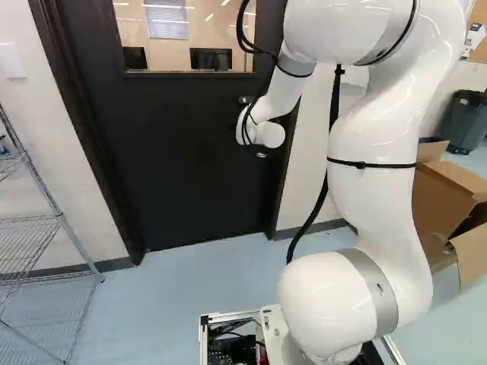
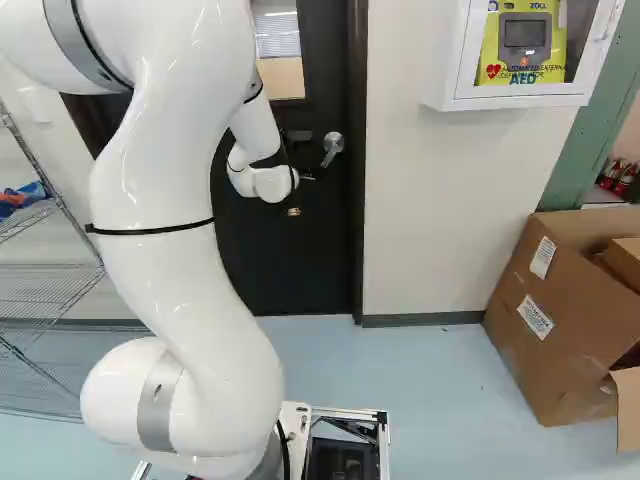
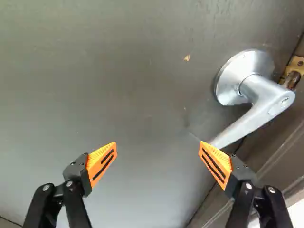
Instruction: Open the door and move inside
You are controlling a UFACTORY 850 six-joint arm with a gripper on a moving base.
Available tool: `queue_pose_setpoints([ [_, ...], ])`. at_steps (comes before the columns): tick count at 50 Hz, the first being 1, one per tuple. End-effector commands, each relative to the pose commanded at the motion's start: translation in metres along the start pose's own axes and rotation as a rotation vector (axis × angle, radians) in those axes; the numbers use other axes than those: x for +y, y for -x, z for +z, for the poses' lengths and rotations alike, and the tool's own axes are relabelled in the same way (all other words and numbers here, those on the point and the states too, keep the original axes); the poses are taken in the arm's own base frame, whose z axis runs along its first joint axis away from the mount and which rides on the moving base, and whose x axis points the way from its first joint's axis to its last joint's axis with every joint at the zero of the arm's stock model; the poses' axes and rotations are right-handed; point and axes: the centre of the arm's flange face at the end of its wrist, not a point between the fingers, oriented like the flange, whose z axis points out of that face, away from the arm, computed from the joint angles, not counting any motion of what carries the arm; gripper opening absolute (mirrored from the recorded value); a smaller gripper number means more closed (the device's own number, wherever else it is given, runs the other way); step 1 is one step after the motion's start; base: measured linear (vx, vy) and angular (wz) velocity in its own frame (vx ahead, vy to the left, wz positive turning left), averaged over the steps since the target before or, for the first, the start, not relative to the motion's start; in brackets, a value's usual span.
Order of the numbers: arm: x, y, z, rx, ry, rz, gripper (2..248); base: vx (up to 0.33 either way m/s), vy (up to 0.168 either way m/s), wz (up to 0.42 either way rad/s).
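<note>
The dark door (image 1: 183,160) with a window stands in its frame, seemingly closed. Its silver lever handle (image 2: 333,147) shows near the frame in the right base view. My gripper (image 2: 306,177), mostly hidden by the wrist, is close to the door, beside and a little lower than the handle. In the wrist view the gripper (image 3: 158,145) is open, its fingers wide apart over bare door. The lever handle (image 3: 260,110) lies outside them; its free end overlaps one orange fingertip in the picture, and I cannot tell whether they touch.
A wire shelf (image 1: 53,228) stands left of the door. To the right are the door frame (image 2: 357,200), a wall with a white AED cabinet (image 2: 520,98), and open cardboard boxes (image 2: 560,310) on the floor. A grey bin (image 1: 466,120) stands farther back.
</note>
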Motion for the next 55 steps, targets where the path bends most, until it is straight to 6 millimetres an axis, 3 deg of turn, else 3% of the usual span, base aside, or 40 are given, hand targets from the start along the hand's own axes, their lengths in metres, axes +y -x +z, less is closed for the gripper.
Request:
queue_pose_setpoints([
  [55,0.0032,0.0058,-0.0009,-0.011,0.069,0.069,247,0.0,0.0,0.0],
])
